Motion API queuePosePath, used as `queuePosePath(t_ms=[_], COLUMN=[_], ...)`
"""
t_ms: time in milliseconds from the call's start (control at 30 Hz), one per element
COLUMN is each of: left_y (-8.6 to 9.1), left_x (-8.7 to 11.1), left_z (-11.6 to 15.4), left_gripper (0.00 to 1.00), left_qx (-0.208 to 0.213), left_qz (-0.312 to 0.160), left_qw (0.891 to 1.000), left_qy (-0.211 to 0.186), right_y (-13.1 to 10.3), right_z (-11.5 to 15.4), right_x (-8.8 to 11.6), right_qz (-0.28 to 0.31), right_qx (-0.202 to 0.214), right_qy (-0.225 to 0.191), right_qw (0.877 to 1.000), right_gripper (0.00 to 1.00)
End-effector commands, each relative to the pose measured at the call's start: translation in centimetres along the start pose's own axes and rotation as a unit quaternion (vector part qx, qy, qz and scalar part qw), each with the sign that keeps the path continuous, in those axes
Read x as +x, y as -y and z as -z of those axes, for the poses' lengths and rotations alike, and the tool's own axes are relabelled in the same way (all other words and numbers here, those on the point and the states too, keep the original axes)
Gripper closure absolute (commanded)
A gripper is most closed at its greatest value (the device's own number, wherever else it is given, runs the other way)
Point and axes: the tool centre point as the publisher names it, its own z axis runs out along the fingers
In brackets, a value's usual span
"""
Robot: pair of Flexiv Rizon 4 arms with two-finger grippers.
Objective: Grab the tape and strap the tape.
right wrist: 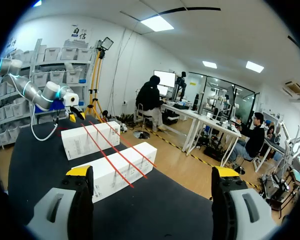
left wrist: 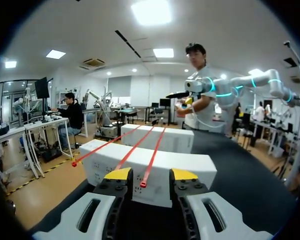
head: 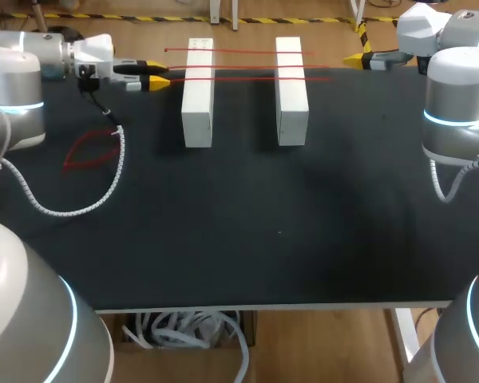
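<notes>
Three thin red tape strips (head: 247, 66) bridge two white rectangular blocks (head: 197, 104). To grab well, the left gripper (left wrist: 151, 174), jaws parted and empty, should advance level, centre one strip, and close only past its tip. Strip ends overhang the left block's outer face, one in line with that gripper's gap, just ahead. The right gripper (right wrist: 152, 171), spread wide, stands well beyond the blocks.

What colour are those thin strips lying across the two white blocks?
Red. The head view shows the strips best, spanning both white blocks.
</notes>
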Motion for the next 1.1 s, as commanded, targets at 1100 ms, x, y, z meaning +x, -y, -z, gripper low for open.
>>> queuePosePath(t_ms=[1100], left_y=[-1.9], left_x=[-0.9], left_z=[-1.8], left_gripper=[0.76], left_qx=[0.03], left_qz=[0.005], left_qw=[0.999], left_qy=[-0.017], right_y=[0.0], right_z=[0.1], right_x=[-0.1], right_qz=[0.0], right_qx=[-0.001], right_qy=[-0.001], right_qw=[1.0], right_gripper=[0.0])
